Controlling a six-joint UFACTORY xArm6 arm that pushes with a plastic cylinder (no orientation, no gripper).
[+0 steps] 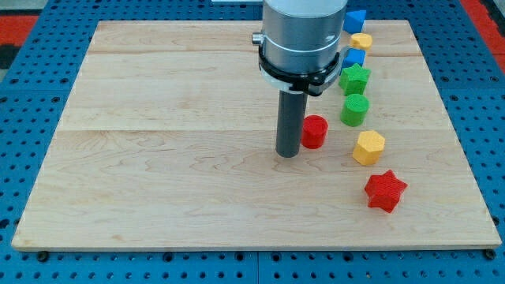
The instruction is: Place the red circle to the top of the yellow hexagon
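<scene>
Centrally on the wooden worktop (158,158), my tip (287,155) rests just to the view's left of the red circle (315,131), touching or nearly so. No fingers exist on this rod. Yellow hexagon (368,147) lies to the circle's right and slightly lower, beneath the green cylinder (354,110).

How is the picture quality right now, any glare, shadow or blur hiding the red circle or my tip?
Camera view: sharp, evenly lit, soft shadows only; no glare on the board. Red circle is clear, just right of my tip; yellow hexagon is crisp.
</scene>
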